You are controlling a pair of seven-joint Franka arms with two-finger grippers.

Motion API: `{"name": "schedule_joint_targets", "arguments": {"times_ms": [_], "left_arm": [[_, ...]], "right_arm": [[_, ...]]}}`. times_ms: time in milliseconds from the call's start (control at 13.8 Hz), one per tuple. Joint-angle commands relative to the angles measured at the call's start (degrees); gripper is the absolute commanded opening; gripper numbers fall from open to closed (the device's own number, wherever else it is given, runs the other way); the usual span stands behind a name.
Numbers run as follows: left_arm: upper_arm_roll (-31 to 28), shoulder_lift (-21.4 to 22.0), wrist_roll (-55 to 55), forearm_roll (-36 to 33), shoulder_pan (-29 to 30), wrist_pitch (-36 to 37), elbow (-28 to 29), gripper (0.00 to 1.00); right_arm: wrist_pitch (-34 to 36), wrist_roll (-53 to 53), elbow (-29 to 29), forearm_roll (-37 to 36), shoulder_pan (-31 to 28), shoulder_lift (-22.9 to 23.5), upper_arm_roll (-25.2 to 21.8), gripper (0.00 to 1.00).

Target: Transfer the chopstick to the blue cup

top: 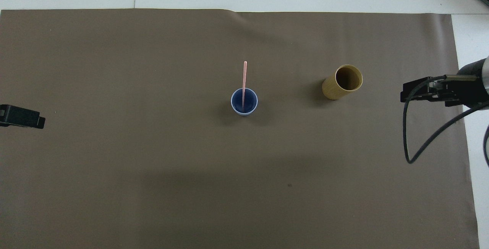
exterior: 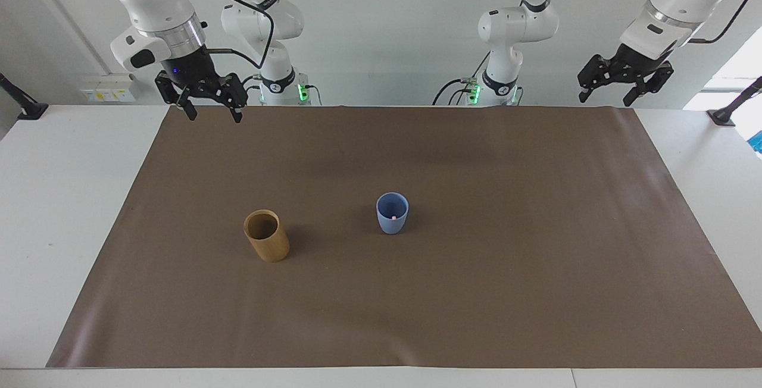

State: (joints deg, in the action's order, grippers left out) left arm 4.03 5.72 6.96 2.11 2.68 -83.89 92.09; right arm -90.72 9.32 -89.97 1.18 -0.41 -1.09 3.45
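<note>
The blue cup (exterior: 392, 214) stands upright near the middle of the brown mat, also in the overhead view (top: 244, 105). One pale-pink chopstick (top: 244, 81) stands in it and leans away from the robots; only its tip (exterior: 394, 217) shows in the facing view. My right gripper (exterior: 213, 114) hangs open and empty over the mat at the right arm's end; it also shows in the overhead view (top: 410, 93). My left gripper (exterior: 604, 99) hangs open and empty over the mat at the left arm's end, also in the overhead view (top: 28, 117).
A taller tan wooden cup (exterior: 266, 236) stands upright beside the blue cup, toward the right arm's end, with nothing showing in it (top: 342, 83). The brown mat (exterior: 476, 304) covers most of the white table. A black cable (top: 414, 142) loops below the right gripper.
</note>
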Motion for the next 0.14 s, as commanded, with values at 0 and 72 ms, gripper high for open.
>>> {"name": "schedule_joint_targets", "arguments": {"times_ms": [0,72], "left_arm": [[0.3,0.3,-0.3,0.3,0.7,0.1,-0.4,1.0],[0.3,0.3,-0.3,0.3,0.7,0.1,-0.4,1.0]], "right_arm": [[-1.8,-1.3,-1.9,0.8,-0.6,-1.4,0.4,1.0],[-2.5,-1.2,-1.9,0.8,-0.6,-1.4,0.4,1.0]]}}
